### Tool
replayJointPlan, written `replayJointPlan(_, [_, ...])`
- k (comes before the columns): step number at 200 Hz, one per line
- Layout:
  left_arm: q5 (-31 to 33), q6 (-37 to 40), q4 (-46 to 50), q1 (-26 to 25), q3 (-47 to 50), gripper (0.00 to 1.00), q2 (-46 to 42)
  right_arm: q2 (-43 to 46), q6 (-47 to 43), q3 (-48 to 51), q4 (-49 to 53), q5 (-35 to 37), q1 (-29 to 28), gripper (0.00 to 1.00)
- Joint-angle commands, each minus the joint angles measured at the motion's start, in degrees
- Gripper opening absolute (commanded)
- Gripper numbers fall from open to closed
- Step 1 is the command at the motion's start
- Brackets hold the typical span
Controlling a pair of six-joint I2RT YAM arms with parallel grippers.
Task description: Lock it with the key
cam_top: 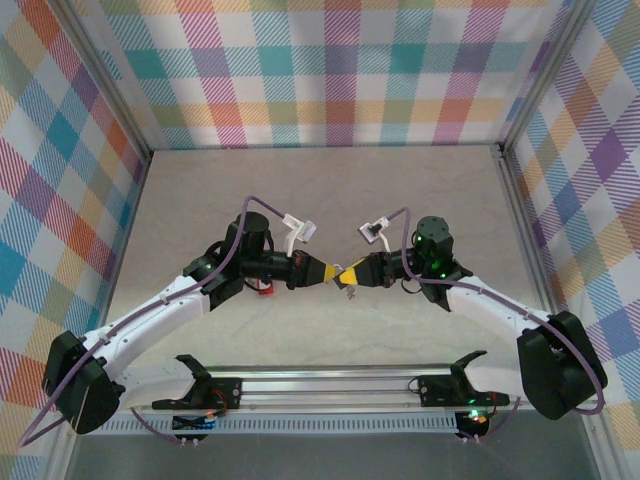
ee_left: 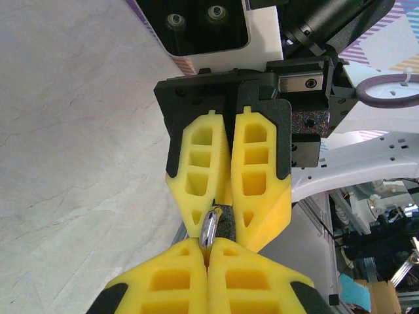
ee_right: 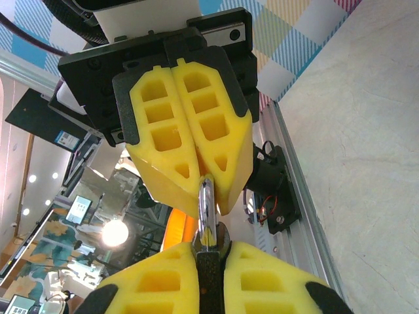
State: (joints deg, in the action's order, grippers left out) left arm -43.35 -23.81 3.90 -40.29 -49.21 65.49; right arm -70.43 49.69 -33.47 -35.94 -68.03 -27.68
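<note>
Where fingertips meet, left hand (cam_top: 327, 271) pinching silver key (ee_right: 206, 208), right hand (cam_top: 346, 276) pinching dark lock (ee_right: 211, 276).

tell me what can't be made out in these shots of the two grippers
- Top external: what is held where the left gripper meets the right gripper is too small to identify.
- Left wrist: the silver piece is mostly buried between yellow fingers, so its shape is hidden.
- Right wrist: the dark part runs off the bottom edge.
</note>
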Motion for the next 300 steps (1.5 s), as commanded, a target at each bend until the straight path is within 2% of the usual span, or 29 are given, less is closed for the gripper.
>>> replayJointPlan(1, [-8.3,0.8,4.3,-3.8,1.8,0.00,1.1,-0.1,-0.8,-5.6,-6.8,10.3,0.8,0.00])
replayJointPlan(91, [-5.5,-1.2,1.2,-2.6,2.4,0.00,-1.3,-0.7,-2.9,-5.6,-3.5,7.6,0.8,0.00])
replayJointPlan(112, [-4.5,-1.9,0.6,-1.7,2.8,0.00,-1.9,-0.2,-3.7,-5.5,-3.0,7.2,0.8,0.12])
replayJointPlan(136, [-3.7,-2.7,-0.1,-0.8,3.3,0.00,-2.5,0.5,-5.1,-5.4,-1.4,7.7,0.8,0.21])
replayJointPlan(173, [-2.6,-3.2,0.0,1.0,3.6,0.00,-3.5,2.8,-6.9,-4.3,-0.6,8.9,0.8,0.48])
replayJointPlan(198, [-1.5,-3.5,0.2,1.9,3.8,0.00,-4.3,5.3,-10.1,-4.1,4.5,11.5,0.8,0.57])
replayJointPlan(224, [1.5,-4.3,1.2,3.3,3.9,0.00,-5.1,9.1,-13.7,-3.6,10.3,17.7,0.8,0.74])
replayJointPlan(247, [5.2,-8.5,-0.9,5.0,5.3,0.00,-5.9,14.6,-17.4,-2.9,18.4,28.4,0.9,1.00])
replayJointPlan(273, [8.8,-15.1,-8.3,6.2,8.7,0.00,-6.2,22.1,-18.8,-0.1,22.8,40.4,1.3,0.99])
replayJointPlan(300, [10.1,-20.5,-17.5,6.6,10.7,0.00,-3.7,28.9,-18.3,2.7,26.1,49.1,1.3,0.99])
